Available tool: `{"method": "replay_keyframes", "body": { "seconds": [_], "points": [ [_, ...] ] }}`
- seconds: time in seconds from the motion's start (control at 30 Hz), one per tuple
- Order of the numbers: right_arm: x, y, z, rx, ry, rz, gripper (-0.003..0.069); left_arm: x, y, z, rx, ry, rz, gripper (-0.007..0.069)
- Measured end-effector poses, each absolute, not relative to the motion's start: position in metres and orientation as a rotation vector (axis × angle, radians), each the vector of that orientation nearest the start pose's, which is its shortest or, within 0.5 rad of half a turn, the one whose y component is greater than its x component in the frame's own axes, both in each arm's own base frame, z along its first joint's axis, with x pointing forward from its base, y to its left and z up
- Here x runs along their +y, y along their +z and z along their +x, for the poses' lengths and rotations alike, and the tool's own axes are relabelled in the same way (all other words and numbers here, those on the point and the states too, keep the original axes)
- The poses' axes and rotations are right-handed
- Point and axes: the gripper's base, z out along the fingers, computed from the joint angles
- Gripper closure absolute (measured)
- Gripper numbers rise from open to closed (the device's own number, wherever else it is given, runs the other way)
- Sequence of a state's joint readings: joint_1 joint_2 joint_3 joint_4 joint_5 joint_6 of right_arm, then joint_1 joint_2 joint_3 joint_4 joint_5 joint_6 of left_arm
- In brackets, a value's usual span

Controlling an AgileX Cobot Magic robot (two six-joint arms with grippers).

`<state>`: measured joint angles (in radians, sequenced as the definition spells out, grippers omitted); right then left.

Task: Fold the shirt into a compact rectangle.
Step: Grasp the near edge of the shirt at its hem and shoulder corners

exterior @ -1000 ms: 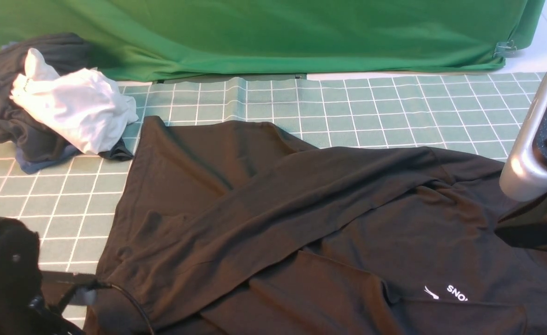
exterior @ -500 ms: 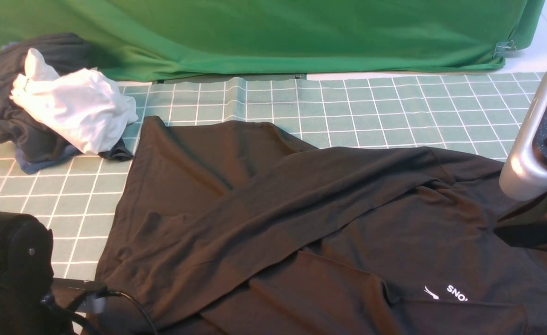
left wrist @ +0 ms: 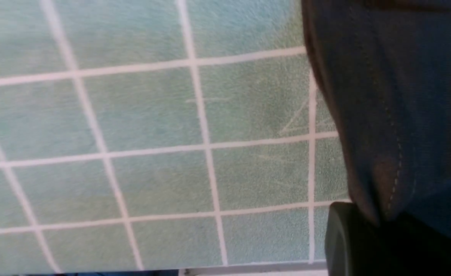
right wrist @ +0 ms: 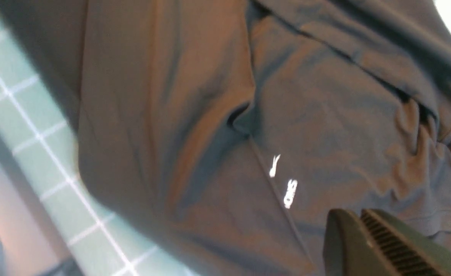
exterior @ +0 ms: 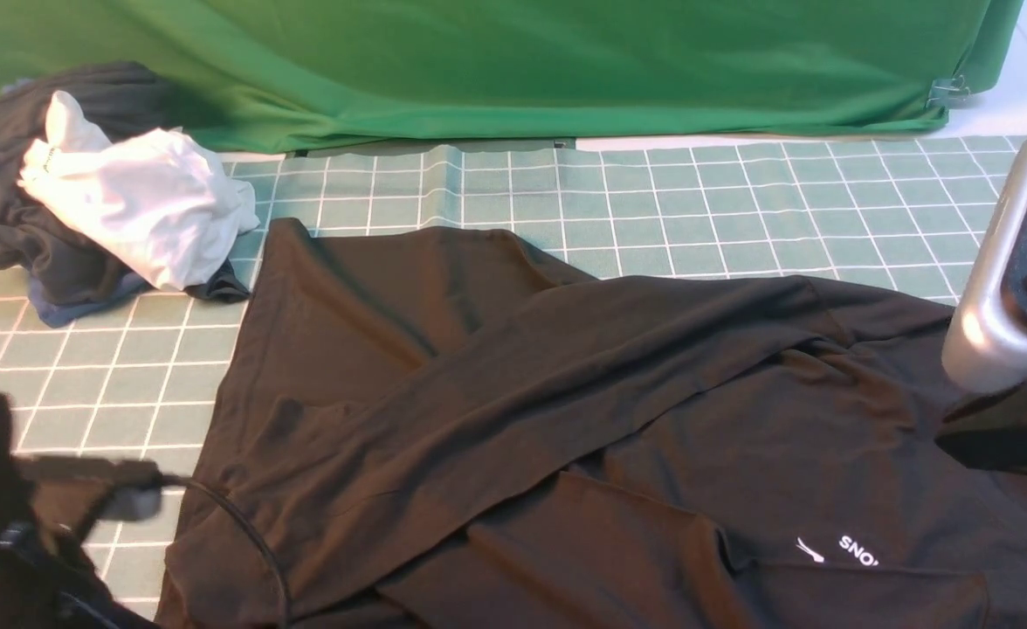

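Observation:
The black shirt (exterior: 566, 393) lies spread on the green grid mat (exterior: 740, 210), one sleeve folded across its body and its white chest print (exterior: 837, 550) near the front right. My left arm (exterior: 7, 524) is blurred at the front left, beside the shirt's corner. In the left wrist view my left gripper (left wrist: 379, 224) is shut on the shirt's stitched hem (left wrist: 394, 115), which rises from the jaws above the mat. My right gripper (right wrist: 358, 216) is shut with nothing in it, hovering over the shirt (right wrist: 210, 115) close to the print (right wrist: 287, 184).
A white garment (exterior: 138, 201) lies on a dark grey and blue clothes bundle (exterior: 7, 201) at the back left. A green cloth backdrop (exterior: 479, 61) closes off the far side. My right arm (exterior: 1002, 297) stands at the right edge over the shirt.
My left gripper has shut on the shirt's hem and the left arm has shifted at the front left, blurred. My right arm has barely moved.

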<state>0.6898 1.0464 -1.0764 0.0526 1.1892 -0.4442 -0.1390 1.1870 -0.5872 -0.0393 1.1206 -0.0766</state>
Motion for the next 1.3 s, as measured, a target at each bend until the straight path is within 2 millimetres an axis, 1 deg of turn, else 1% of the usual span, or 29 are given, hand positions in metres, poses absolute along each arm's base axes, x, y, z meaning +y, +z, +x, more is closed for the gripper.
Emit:
{"method": "replay_keyframes", "body": {
  "seconds": [0.07, 0.1, 0.2, 0.23, 0.27, 0.33, 0.37, 0.4, 0.43, 0.47, 0.53, 0.57, 0.6, 0.63, 0.7, 0.77, 0.83, 0.97, 1.07, 1.1, 1.13, 1.2, 1.23, 1.27, 1.3],
  "points": [
    [0.123, 0.353, 0.139, 2.26, 0.173, -1.462, 0.0611, -0.023, 0.213, 0.146, 3.179, -0.04, 0.063, 0.0617],
    [0.124, 0.353, 0.139, 2.261, 0.178, -1.466, 0.0611, -0.023, 0.213, 0.146, 3.178, -0.04, 0.062, 0.0617],
    [0.138, 0.336, 0.142, 2.308, 0.314, -1.538, 0.0611, -0.022, 0.221, 0.138, 3.168, -0.039, 0.042, 0.0617],
    [0.143, 0.325, 0.142, 2.331, 0.36, -1.579, 0.0611, -0.021, 0.222, 0.136, 3.165, -0.033, 0.039, 0.0617],
    [0.145, 0.317, 0.141, 2.348, 0.381, -1.608, 0.0611, -0.021, 0.224, 0.135, 3.158, -0.029, 0.038, 0.0617],
    [0.151, 0.294, 0.14, 2.393, 0.399, -1.67, 0.0601, -0.02, 0.226, 0.133, 3.146, -0.017, 0.034, 0.0617],
    [0.152, 0.289, 0.139, 2.398, 0.398, -1.685, 0.0594, -0.02, 0.226, 0.133, 3.144, -0.014, 0.031, 0.0617],
    [0.155, 0.272, 0.137, 2.422, 0.398, -1.716, 0.0567, -0.019, 0.227, 0.132, 3.139, 0.0, 0.031, 0.0617],
    [0.158, 0.263, 0.136, 2.431, 0.398, -1.735, 0.0543, -0.019, 0.227, 0.132, 3.139, 0.0, 0.031, 0.0617],
    [0.161, 0.248, 0.133, 2.441, 0.392, -1.757, 0.0487, -0.019, 0.227, 0.132, 3.139, -0.009, 0.023, 0.0617],
    [0.165, 0.238, 0.13, 2.436, 0.388, -1.775, 0.0435, -0.019, 0.227, 0.132, 3.139, -0.001, 0.026, 0.0617],
    [0.168, 0.229, 0.127, 2.423, 0.382, -1.792, 0.0379, -0.019, 0.227, 0.132, 3.139, -0.009, 0.023, 0.0617],
    [0.174, 0.217, 0.123, 2.399, 0.375, -1.808, 0.03, -0.019, 0.227, 0.132, 3.139, -0.009, 0.023, 0.0617],
    [0.178, 0.21, 0.121, 2.378, 0.371, -1.81, 0.0249, -0.019, 0.227, 0.132, 3.139, -0.009, 0.023, 0.0617],
    [0.187, 0.198, 0.117, 2.348, 0.363, -1.805, 0.0173, -0.019, 0.227, 0.132, 3.139, -0.009, 0.023, 0.0617],
    [0.194, 0.188, 0.116, 2.325, 0.348, -1.817, 0.0138, -0.019, 0.227, 0.132, 3.138, -0.009, 0.023, 0.0617],
    [0.198, 0.181, 0.117, 2.325, 0.34, -1.818, 0.0129, -0.019, 0.227, 0.132, 3.137, -0.009, 0.023, 0.0617],
    [0.203, 0.167, 0.121, 2.344, 0.311, -1.806, 0.0121, -0.019, 0.227, 0.133, 3.128, -0.003, 0.026, 0.0614],
    [0.204, 0.159, 0.123, 2.354, 0.281, -1.835, 0.0123, -0.019, 0.227, 0.134, 3.122, -0.012, 0.023, 0.0614],
    [0.204, 0.158, 0.124, 2.357, 0.278, -1.839, 0.0126, -0.019, 0.227, 0.134, 3.122, -0.014, 0.022, 0.0614],
    [0.204, 0.155, 0.124, 2.363, 0.264, -1.855, 0.0148, -0.02, 0.227, 0.134, 3.122, -0.018, 0.021, 0.0614],
    [0.204, 0.151, 0.125, 2.363, 0.245, -1.876, 0.0239, -0.02, 0.227, 0.134, 3.121, -0.026, 0.017, 0.0614],
    [0.204, 0.151, 0.126, 2.354, 0.23, -1.889, 0.0323, -0.021, 0.227, 0.134, 3.115, -0.04, 0.012, 0.0614],
    [0.204, 0.151, 0.126, 2.349, 0.223, -1.896, 0.0387, -0.021, 0.227, 0.134, 3.107, -0.051, 0.008, 0.0614],
    [0.204, 0.15, 0.126, 2.35, 0.223, -1.897, 0.0435, -0.021, 0.227, 0.134, 3.107, -0.051, 0.008, 0.0614]
  ]
}}
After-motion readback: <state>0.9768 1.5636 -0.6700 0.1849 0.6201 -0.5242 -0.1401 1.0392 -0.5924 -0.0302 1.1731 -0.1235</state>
